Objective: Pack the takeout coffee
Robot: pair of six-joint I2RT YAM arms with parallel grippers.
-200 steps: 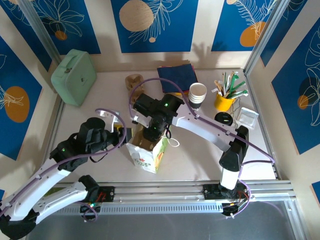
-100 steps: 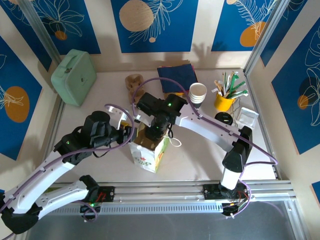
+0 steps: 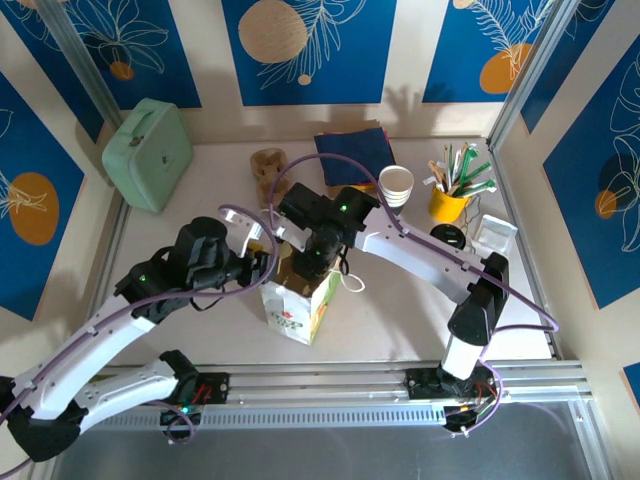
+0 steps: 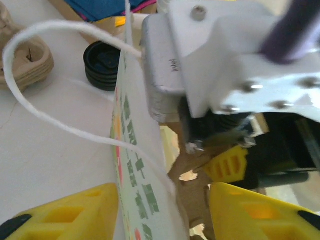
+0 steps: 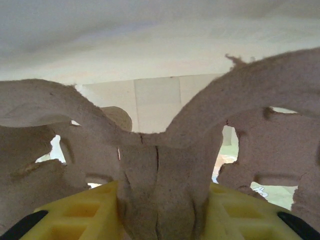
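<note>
Right wrist: gripper (image 5: 160, 212) clamps pulp carrier (image 5: 150, 150), prob. in bag (image 5: 150, 40).

Bag (image 3: 298, 312) mouth blocked by right hand (image 5: 161, 210) with pulp carrier (image 5: 165, 145)

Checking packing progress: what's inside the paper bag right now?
The right hand holds a brown pulp cup carrier inside the paper bag. Whatever lies beneath is covered by the carrier and hand.

Carrier (image 5: 155, 170): moulded pulp, brown, rough, fibrous, matt.
Bag (image 3: 295, 310): smooth printed paper, low sheen; handle (image 4: 60, 23) of white twisted cord.
Lids (image 4: 102, 65): black plastic, slightly glossy.
Desk (image 3: 400, 310): pale, smooth, matt.
</note>
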